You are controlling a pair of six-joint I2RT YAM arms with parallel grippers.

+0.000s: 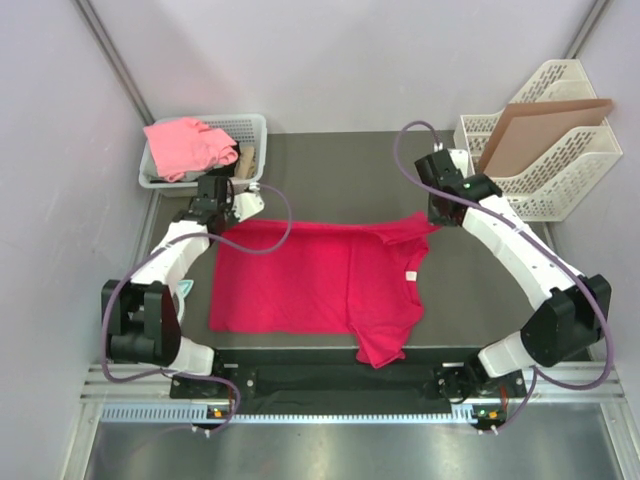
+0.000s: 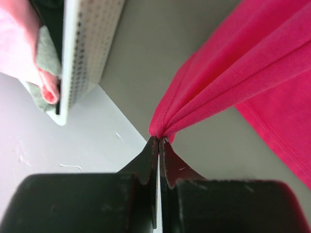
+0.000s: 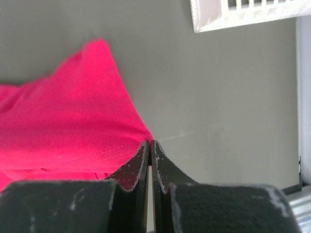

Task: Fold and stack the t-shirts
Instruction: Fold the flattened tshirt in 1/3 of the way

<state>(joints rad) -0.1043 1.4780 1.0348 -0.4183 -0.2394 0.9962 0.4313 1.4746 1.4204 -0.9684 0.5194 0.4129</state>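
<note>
The crimson-red t-shirt [image 1: 320,280] lies spread across the dark table, its sleeve side hanging toward the near edge. My left gripper [image 1: 228,212] is shut on the shirt's far left corner; in the left wrist view the cloth [image 2: 233,68] bunches into folds at the fingertips [image 2: 159,141]. My right gripper [image 1: 437,218] is shut on the far right corner; the right wrist view shows the red cloth [image 3: 63,131] pinched at the tips [image 3: 149,143]. The salmon-pink t-shirt [image 1: 185,145] lies crumpled in the white basket [image 1: 255,125] at far left.
The white basket's perforated wall [image 2: 90,43] is close to my left gripper. A white file rack [image 1: 560,150] holding a brown cardboard sheet [image 1: 540,125] stands at far right. A teal object [image 1: 186,290] peeks out by the left arm.
</note>
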